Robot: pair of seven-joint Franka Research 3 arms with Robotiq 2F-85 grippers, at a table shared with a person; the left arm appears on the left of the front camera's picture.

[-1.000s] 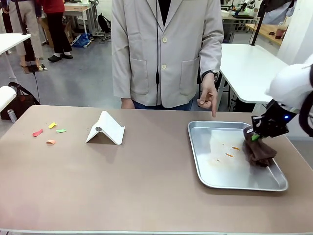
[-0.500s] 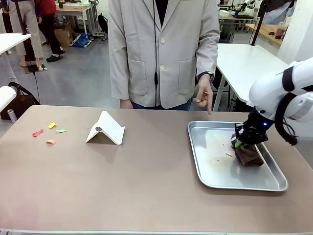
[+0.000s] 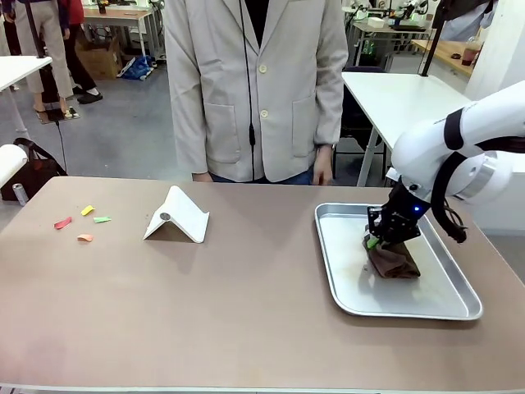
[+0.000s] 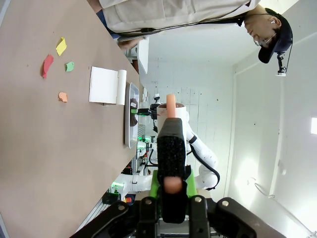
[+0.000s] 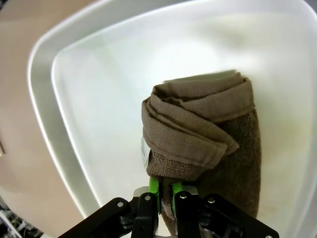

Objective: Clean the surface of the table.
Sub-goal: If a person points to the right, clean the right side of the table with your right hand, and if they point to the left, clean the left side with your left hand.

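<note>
table: large rectangular matte brownish-taupe table (image 3: 205,312), smooth and pale-edged, is spread across the lower frame; small coloured paper scraps (image 3: 82,222) are seen at its left | right gripper (image 3: 376,240): clamped on folded brown cloth (image 3: 395,261) in shallow silver metal tray (image 3: 353,287), lower right | left gripper (image 4: 172,191): closed on black rough-faced tool (image 4: 171,148)

- Type: robotics laboratory.
- Equipment: white jointed robot arm (image 3: 447,144) reaches over a brownish matte table (image 3: 205,312).
- Surroundings: white-topped rectangular tables (image 3: 410,103) and wooden workbenches (image 3: 443,56) stand on a smooth grey floor (image 3: 123,131).
</note>
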